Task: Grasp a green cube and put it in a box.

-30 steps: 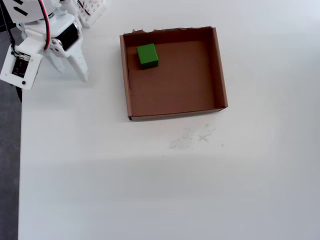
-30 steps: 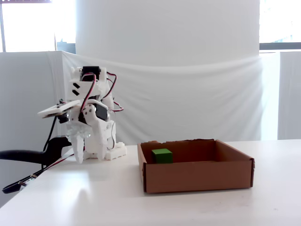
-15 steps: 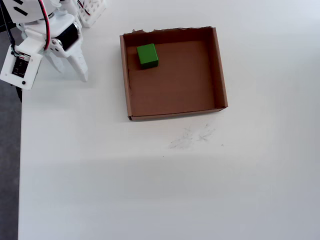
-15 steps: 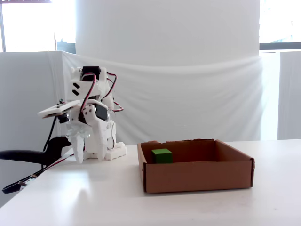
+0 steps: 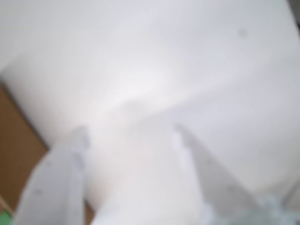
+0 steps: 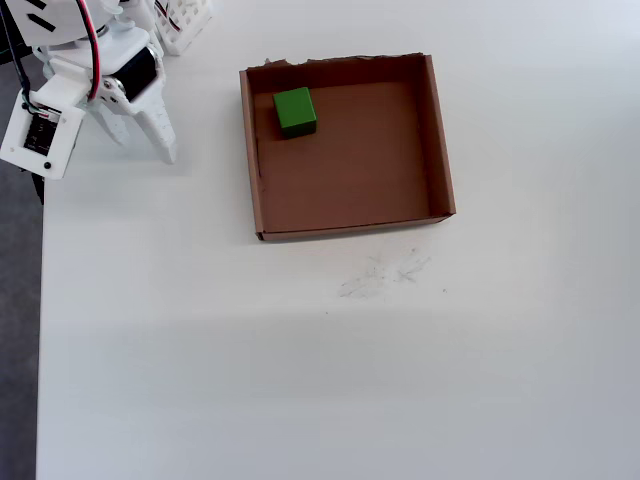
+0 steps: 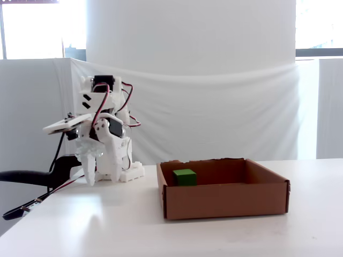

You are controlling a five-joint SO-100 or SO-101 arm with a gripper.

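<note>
The green cube lies inside the brown cardboard box, in its far-left corner in the overhead view. My gripper hangs over the white table to the left of the box, well apart from it, pointing down. Its two white fingers stand spread with nothing between them. The blurred wrist view shows the open gripper over bare table, with a strip of the box at the left edge and a sliver of the green cube in the bottom-left corner.
The arm's white base sits at the table's top-left corner. The table's left edge drops to grey floor. Faint pencil scribbles mark the table in front of the box. A black cable trails at the left.
</note>
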